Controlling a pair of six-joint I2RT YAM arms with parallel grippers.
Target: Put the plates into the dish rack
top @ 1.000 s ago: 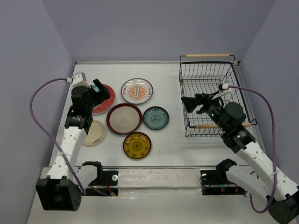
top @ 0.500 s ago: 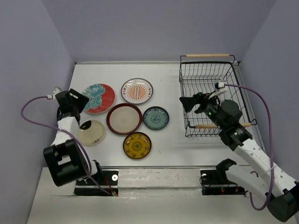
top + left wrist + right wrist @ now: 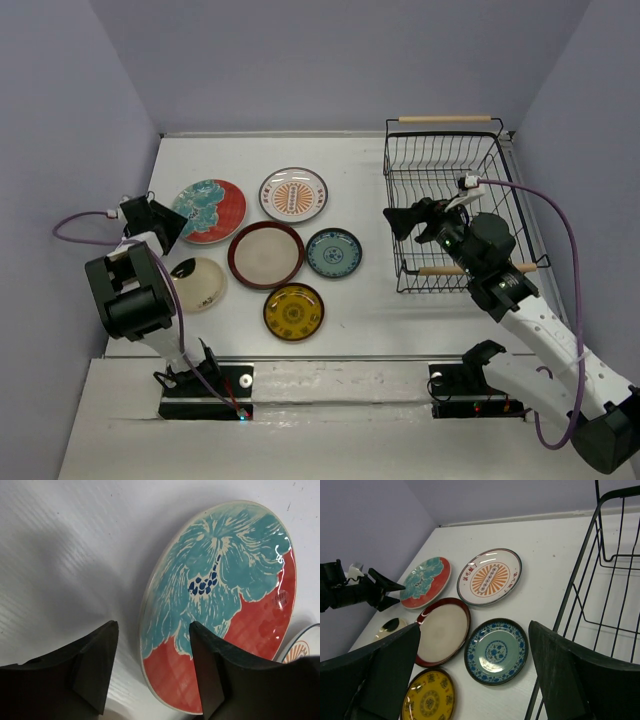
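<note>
Six plates lie flat on the white table: teal-and-red [image 3: 212, 210], white with orange centre [image 3: 293, 194], dark-red-rimmed cream [image 3: 266, 254], small teal-blue [image 3: 334, 252], amber-yellow [image 3: 293, 311] and plain cream [image 3: 197, 283]. My left gripper [image 3: 172, 224] is open and low at the left edge of the teal-and-red plate [image 3: 225, 595]. In the left wrist view the gripper [image 3: 153, 626] has that plate's rim between its fingertips. My right gripper [image 3: 400, 222] is open and empty, raised at the left wall of the black wire dish rack [image 3: 445, 185]. It looks sideways across the table at the plates.
The dish rack [image 3: 596, 510] is empty and has wooden handles at its far [image 3: 446, 119] and near ends. Purple walls close in the table on the left, back and right. The left arm's purple cable [image 3: 80, 225] loops by the left wall.
My left arm has swung off the teal-and-red plate, folded back and dropped low at the plate's left edge. My right gripper has barely moved.
</note>
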